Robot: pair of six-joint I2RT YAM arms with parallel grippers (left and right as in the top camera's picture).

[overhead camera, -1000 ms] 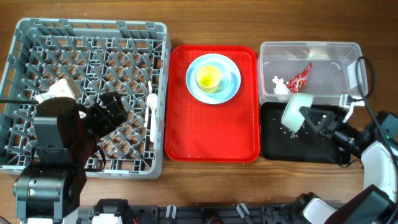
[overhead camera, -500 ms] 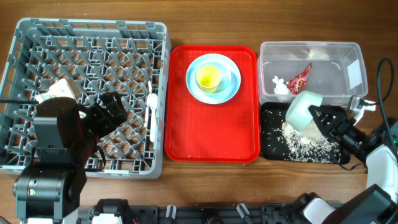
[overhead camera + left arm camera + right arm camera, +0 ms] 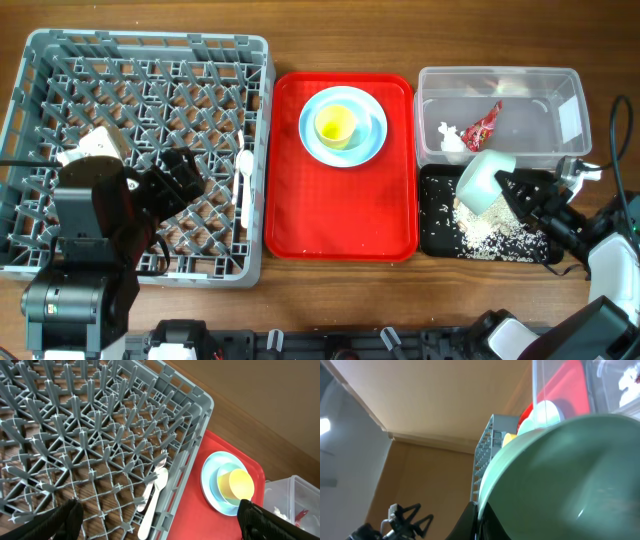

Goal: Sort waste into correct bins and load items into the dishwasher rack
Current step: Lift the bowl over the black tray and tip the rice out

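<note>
Now the right gripper (image 3: 506, 186) is clenched on the pale green bowl (image 3: 484, 180), tipped on its side above the black tray (image 3: 436, 236), where rice scraps (image 3: 492, 232) lie scattered. The left gripper (image 3: 160, 512) hangs spread wide and empty over the dishwasher rack (image 3: 201, 401).

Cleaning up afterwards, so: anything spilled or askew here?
Rice-like scraps lie scattered across the black tray, under the tipped pale green bowl in the right gripper. None shows on the table.
</note>
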